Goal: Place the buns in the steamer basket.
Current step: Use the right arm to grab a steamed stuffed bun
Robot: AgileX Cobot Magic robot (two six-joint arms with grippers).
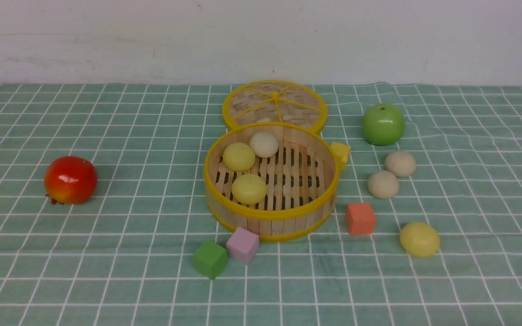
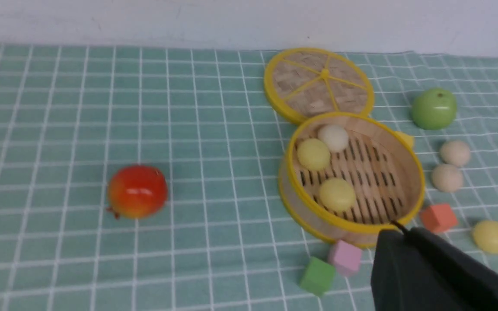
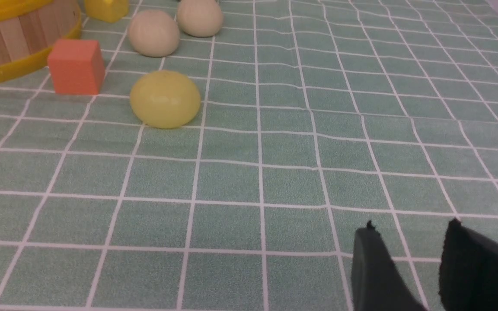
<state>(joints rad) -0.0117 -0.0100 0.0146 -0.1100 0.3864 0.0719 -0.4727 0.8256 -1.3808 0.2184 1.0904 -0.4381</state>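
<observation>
Currently left end effector point(image 2: 398, 233) closed, empty; right end effector point(image 3: 411, 225) parted, empty.

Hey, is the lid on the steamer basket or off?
Off. The lid lies behind the steamer basket, whose slatted floor is open to view from above.

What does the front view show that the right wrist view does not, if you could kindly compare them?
Only the front view shows the red apple, green apple, lid, green cube, purple cube and three buns inside the basket. Only the right wrist view shows the right gripper, jaws apart and empty. Both show part of the basket wall, the orange cube, the yellow cube, two cream buns and one yellow bun outside it.
</observation>
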